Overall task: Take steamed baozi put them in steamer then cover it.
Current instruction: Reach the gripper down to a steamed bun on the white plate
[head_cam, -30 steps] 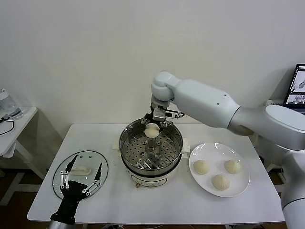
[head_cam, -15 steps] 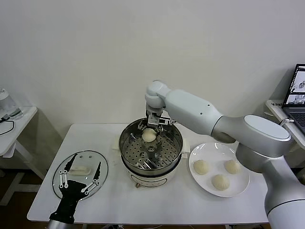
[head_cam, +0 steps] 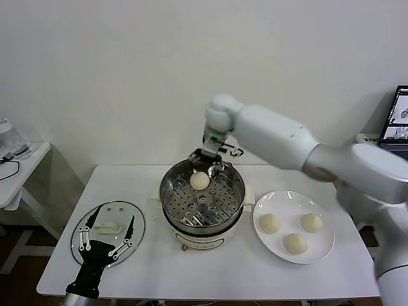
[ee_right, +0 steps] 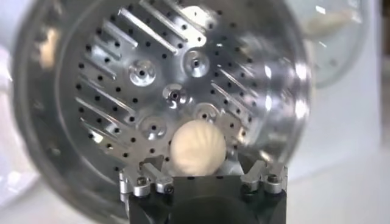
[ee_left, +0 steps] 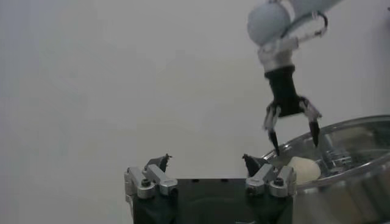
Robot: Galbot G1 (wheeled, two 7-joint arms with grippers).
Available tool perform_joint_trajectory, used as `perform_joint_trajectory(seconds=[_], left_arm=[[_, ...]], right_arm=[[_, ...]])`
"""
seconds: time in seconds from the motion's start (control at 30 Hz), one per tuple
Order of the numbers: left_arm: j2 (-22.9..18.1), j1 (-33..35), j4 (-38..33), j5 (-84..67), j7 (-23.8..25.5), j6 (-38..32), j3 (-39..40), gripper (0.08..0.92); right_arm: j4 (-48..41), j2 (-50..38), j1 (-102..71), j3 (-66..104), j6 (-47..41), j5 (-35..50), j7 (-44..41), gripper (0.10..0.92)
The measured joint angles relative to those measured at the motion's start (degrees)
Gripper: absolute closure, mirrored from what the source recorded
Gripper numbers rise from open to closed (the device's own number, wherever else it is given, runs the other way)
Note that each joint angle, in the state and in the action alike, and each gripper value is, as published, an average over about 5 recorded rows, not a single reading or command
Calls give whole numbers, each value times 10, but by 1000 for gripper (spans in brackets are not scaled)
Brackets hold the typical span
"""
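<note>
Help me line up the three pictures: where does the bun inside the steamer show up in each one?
Head view: bun on the tray's far side, just below the open right gripper.
Left wrist view: bun peeks over the rim, under that gripper.
Right wrist view: bun just beyond the fingers.
Shared landmark: the steamer.

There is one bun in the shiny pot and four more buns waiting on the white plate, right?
Not quite. The head view shows three buns on the white plate, not four. The rest is right: one bun lies on the holed tray inside the shiny pot, with the open right gripper just above it.
</note>
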Motion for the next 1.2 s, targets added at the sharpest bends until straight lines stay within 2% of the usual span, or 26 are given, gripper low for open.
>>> perform_joint_trajectory(seconds=[0.2,0.53,0.8,1.2], left_arm=[[4,-5,0,2,0,3,6,177],[2,-13,1,4,-1,10,15,177],[-2,-12,3,9,-2,10,19,177],[-6,-8,4,14,-1,2,16,177]], right_arm=[[21,-99,35,-53,-101,99,4,203],[74,-216,29,-151,-197,183,39,203],[93,-240,-17,-183,-239,195,82,203],[79,-229,-84,-178,-266,183,121,203]])
